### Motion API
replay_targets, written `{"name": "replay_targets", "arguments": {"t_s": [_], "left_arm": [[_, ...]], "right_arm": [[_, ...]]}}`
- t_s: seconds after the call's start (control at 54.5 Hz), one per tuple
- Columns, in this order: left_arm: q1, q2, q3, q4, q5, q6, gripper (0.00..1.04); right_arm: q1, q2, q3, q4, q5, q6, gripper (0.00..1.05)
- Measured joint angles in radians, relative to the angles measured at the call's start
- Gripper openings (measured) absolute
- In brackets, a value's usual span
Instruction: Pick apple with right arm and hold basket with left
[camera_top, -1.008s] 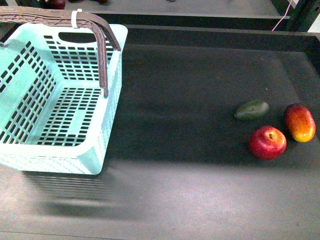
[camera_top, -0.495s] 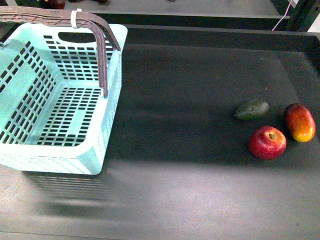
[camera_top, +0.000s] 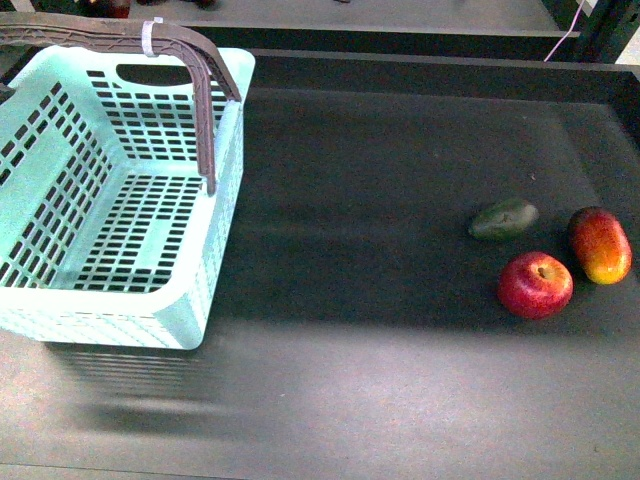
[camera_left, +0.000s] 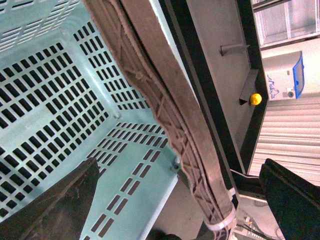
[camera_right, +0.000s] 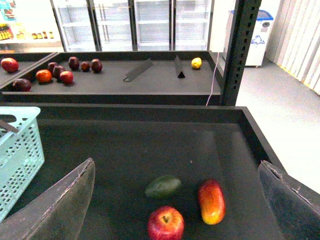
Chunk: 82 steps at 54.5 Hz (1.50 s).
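Observation:
The red apple (camera_top: 535, 285) lies on the dark table at the right, with its stem dimple facing up. In the right wrist view the apple (camera_right: 165, 223) sits below and ahead of my open right gripper (camera_right: 176, 165), with nothing between its fingers (camera_right: 60, 205). The mint-green basket (camera_top: 228, 200) stands at the far left with its brown handle (camera_top: 205, 110) raised. My open left gripper (camera_left: 180, 165) hovers over the basket (camera_left: 50, 100), and the handle (camera_left: 165, 105) runs between its fingers without touching them. Neither arm shows in the front view.
A dark green avocado (camera_top: 504, 219) and an oval red-orange fruit (camera_top: 600, 245) lie just behind and to the right of the apple. The table has a raised rim (camera_top: 420, 70). Behind it stand a black post (camera_right: 240, 50) and a shelf with several fruits (camera_right: 55, 72).
The basket's handle has not moved. The apple and the other fruits lie where they were.

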Motion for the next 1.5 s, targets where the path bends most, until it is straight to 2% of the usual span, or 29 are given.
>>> {"name": "replay_targets", "arguments": {"t_s": [0.458,0.752,0.807,0.953,1.21,1.265,1.503], "left_arm": [[0.013,0.191,0.208,-0.043,-0.020,-0.059,0.98],[0.014,0.219,0.233,-0.043,-0.020,-0.094,0.98],[0.014,0.219,0.233,-0.043,-0.021,-0.100,0.92],[0.014,0.219,0.233,-0.043,-0.026,-0.114,0.65],[0.013,0.224,0.246,-0.057,-0.032,-0.172,0.26],[0.010,0.224,0.249,-0.057,-0.032,-0.196,0.23],[-0.003,0.213,0.249,-0.073,-0.032,-0.214,0.21]], "right_arm": [[0.000,0.000,0.000,0.000,0.000,0.000,0.96],[0.000,0.000,0.000,0.000,0.000,0.000,0.96],[0.000,0.000,0.000,0.000,0.000,0.000,0.96],[0.000,0.000,0.000,0.000,0.000,0.000,0.96],[0.000,0.000,0.000,0.000,0.000,0.000,0.96],[0.000,0.000,0.000,0.000,0.000,0.000,0.96],[0.000,0.000,0.000,0.000,0.000,0.000,0.96]]}}
